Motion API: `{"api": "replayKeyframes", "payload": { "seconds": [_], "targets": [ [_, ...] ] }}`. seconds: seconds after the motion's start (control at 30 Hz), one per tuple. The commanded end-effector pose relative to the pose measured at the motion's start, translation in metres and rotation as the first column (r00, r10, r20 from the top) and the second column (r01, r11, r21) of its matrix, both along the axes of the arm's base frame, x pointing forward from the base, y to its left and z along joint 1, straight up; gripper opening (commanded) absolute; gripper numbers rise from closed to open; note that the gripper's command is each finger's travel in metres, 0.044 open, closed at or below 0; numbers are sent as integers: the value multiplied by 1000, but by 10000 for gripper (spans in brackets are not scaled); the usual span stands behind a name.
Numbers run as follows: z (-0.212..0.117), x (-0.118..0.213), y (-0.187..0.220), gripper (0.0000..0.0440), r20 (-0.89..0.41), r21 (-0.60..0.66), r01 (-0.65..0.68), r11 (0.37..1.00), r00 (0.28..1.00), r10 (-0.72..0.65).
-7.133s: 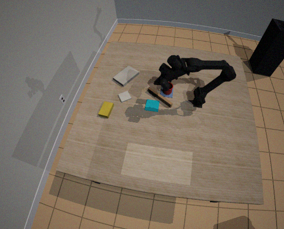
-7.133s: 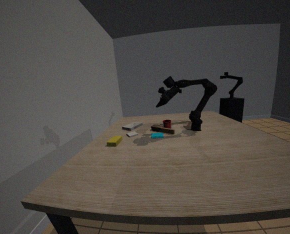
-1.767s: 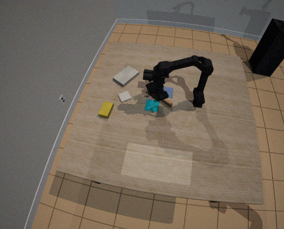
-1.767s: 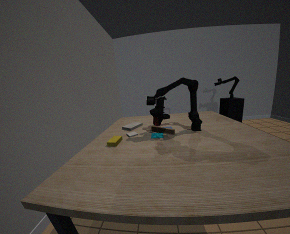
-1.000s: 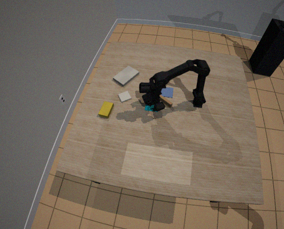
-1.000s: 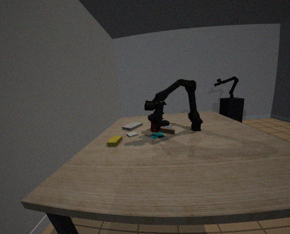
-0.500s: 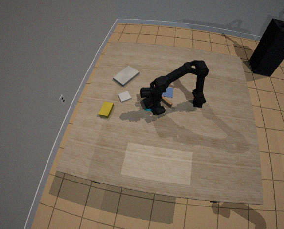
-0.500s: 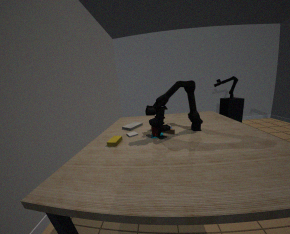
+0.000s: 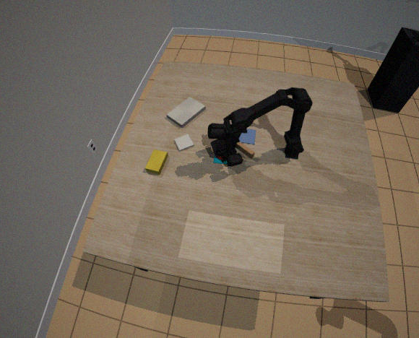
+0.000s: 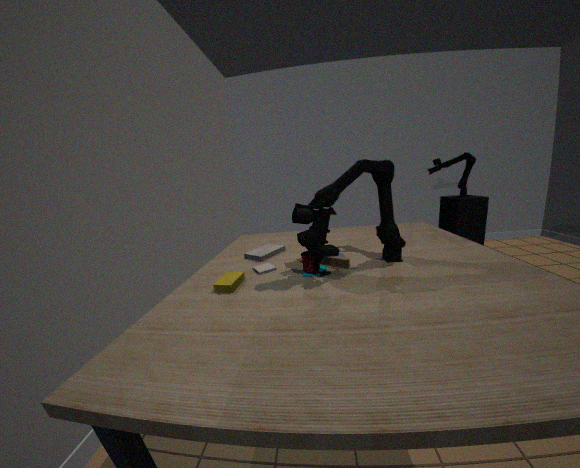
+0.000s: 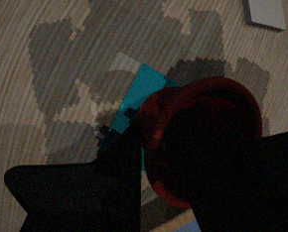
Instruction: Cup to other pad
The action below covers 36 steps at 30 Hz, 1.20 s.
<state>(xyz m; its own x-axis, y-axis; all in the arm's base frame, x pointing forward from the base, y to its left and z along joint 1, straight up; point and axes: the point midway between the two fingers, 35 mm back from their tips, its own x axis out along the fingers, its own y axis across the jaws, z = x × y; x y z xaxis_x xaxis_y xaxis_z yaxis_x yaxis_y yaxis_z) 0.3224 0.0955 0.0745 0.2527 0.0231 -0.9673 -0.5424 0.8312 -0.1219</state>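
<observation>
The red cup [image 9: 219, 157] [image 10: 310, 262] [image 11: 163, 106] stands upright on the cyan pad [image 9: 217, 161] [image 10: 323, 271] [image 11: 143, 89]. The wrist view shows cyan to the cup's left and above it; the far part is hidden. My gripper [image 10: 313, 253] [image 11: 150, 126] is slightly open at the cup's rim, with one dark finger left of the wall and the other over the mouth. The cup's inside is too dark to show the marbles; none shows outside it. The blue pad [image 9: 249, 136] [image 10: 341, 255] [image 11: 189, 227] lies beyond, without the cup.
A long wooden block [image 9: 245, 149] [image 10: 338, 262] lies between the two pads, close to the gripper. A small white block [image 9: 183, 141] [image 10: 264, 268], a yellow block [image 9: 156, 161] [image 10: 229, 282] and a larger grey-white slab [image 9: 186, 110] [image 10: 265, 251] lie left of the arm.
</observation>
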Motion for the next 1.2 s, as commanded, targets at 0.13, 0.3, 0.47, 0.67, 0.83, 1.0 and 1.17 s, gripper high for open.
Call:
{"api": "replayKeyframes", "payload": {
  "seconds": [0.13, 0.3, 0.47, 0.67, 0.83, 1.0, 1.17],
  "targets": [
    [13, -2, -2, 82, 38, 33, -2, 999, 999, 0],
    [20, -1, -3, 83, 62, 44, 2, 999, 998, -5],
    [25, -1, -5, 93, 78, 52, 7, 999, 997, -12],
    [30, -2, -7, 103, 84, 57, 16, 998, 996, -20],
    [33, -2, -10, 109, 86, 59, 25, 998, 996, -30],
    [36, -2, -12, 114, 89, 60, 35, 998, 995, -40],
    [39, -2, -15, 119, 88, 61, 44, 997, 995, -49]
  ]
}}
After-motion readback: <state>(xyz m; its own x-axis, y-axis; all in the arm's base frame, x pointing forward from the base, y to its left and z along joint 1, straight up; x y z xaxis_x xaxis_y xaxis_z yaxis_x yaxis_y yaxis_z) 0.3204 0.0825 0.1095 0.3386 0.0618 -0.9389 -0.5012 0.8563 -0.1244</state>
